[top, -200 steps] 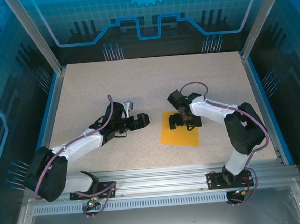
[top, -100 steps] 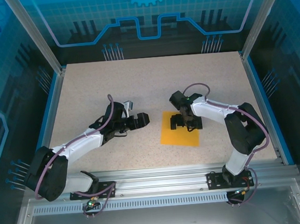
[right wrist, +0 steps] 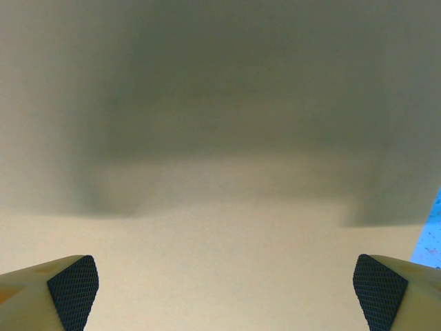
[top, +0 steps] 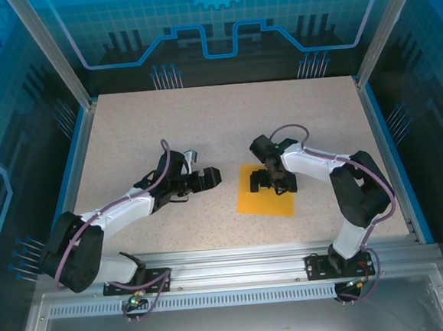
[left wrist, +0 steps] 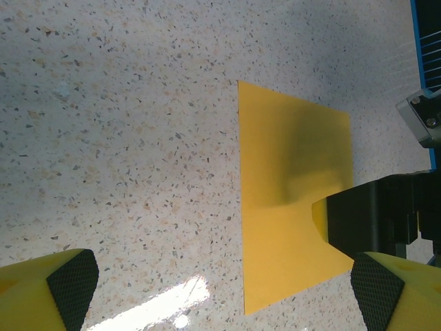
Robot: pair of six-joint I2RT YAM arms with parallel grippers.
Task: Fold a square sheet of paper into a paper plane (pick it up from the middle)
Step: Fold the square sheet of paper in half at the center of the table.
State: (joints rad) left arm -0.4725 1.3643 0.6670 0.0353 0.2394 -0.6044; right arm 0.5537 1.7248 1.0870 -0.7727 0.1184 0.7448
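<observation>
Over the last second almost nothing moved: your left arm's forearm crept slightly toward 12 o'clock, and both grippers kept their places. Your right gripper [top: 273, 183] stood with its jaws spread wide and nothing between them, pointing down over the 12 o'clock half of the square sheet of paper [top: 264, 203]. In its wrist view the two padded fingertips [right wrist: 72, 283] sat at the bottom corners, with the sheet [right wrist: 220, 227] close beneath and shadowed; you could not tell whether they touched it. Your left gripper [top: 209, 179] was also wide open and empty, near the sheet's 9 o'clock side, over the bare speckled table [top: 225, 119]. The sheet [left wrist: 282, 227] lay flat and unfolded, at about 4 o'clock from the table's centre.
</observation>
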